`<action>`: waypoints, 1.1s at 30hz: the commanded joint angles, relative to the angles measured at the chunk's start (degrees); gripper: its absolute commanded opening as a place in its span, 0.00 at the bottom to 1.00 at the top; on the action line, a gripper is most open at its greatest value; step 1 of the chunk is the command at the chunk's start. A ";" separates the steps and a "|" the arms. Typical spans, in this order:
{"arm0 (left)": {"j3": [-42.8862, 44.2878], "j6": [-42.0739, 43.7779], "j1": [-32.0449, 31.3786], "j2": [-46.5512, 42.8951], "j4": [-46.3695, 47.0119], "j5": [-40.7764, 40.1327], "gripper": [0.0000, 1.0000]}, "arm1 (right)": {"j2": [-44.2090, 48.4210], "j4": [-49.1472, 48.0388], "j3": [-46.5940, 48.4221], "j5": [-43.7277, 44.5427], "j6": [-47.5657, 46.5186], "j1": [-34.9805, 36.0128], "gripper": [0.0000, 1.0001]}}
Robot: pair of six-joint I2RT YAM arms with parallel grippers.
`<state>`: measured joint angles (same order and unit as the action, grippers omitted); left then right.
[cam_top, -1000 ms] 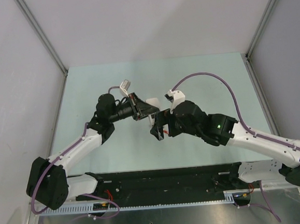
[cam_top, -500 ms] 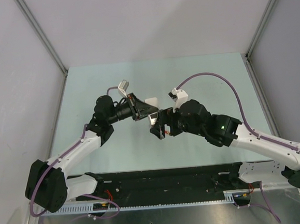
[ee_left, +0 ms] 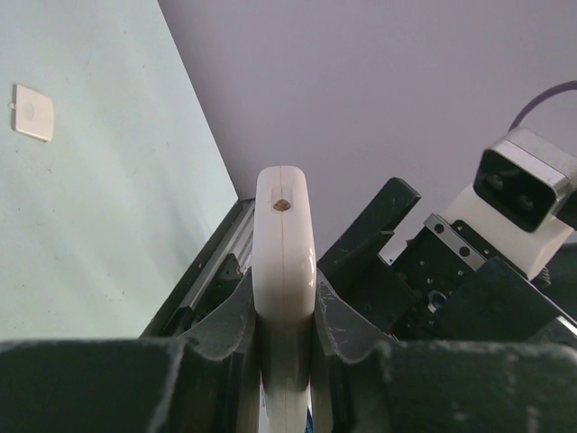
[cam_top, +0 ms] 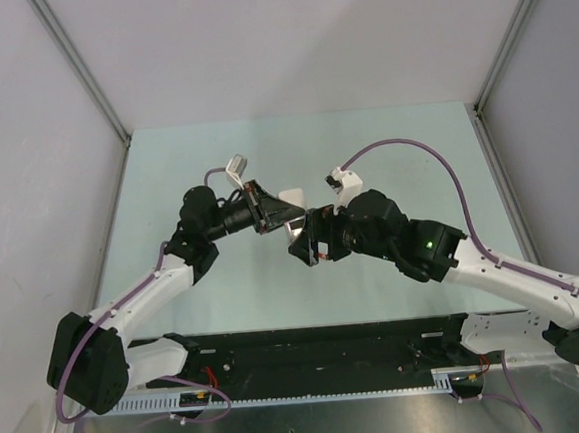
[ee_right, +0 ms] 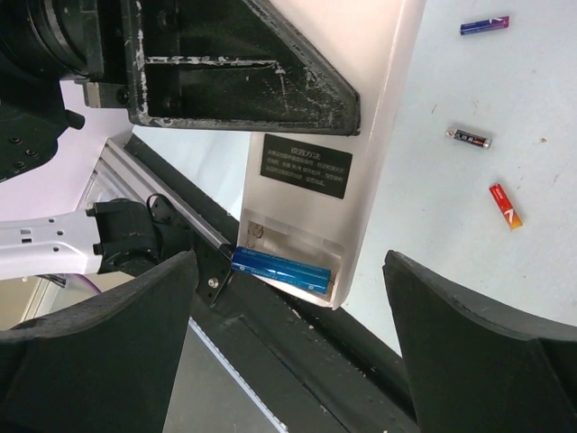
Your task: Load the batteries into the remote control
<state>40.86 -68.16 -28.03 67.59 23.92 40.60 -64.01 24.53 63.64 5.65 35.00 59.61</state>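
Left gripper (ee_left: 284, 307) pinches the remote control (ee_right: 379, 90); right gripper (ee_right: 288, 307), spread and empty, faces its bay, 1 blue battery (ee_right: 281, 268) lying crosswise.

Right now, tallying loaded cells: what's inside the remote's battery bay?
One blue cylindrical battery lies in the flat white remote control; the other slot looks empty. Beneath it is hidden.

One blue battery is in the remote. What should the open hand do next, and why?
Probably the right gripper, open and empty, should close in on the end of the blue battery in the remote's bay. The remote control holds only the blue battery; the slot beside it looks empty.
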 commanded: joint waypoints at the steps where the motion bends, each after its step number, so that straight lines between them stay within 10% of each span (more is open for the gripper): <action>1: -0.08 -1.19 0.35 -2.20 3.50 -0.26 0.00 | -0.41 -1.59 0.17 -0.90 0.59 -0.64 0.87; 33: 0.27 -2.15 0.52 -3.34 4.55 -0.52 0.00 | -0.94 -1.51 -0.79 -3.63 0.94 -2.75 0.64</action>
<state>40.82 -69.06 -28.01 66.52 25.23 40.05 -64.73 23.24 63.20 1.83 36.05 57.49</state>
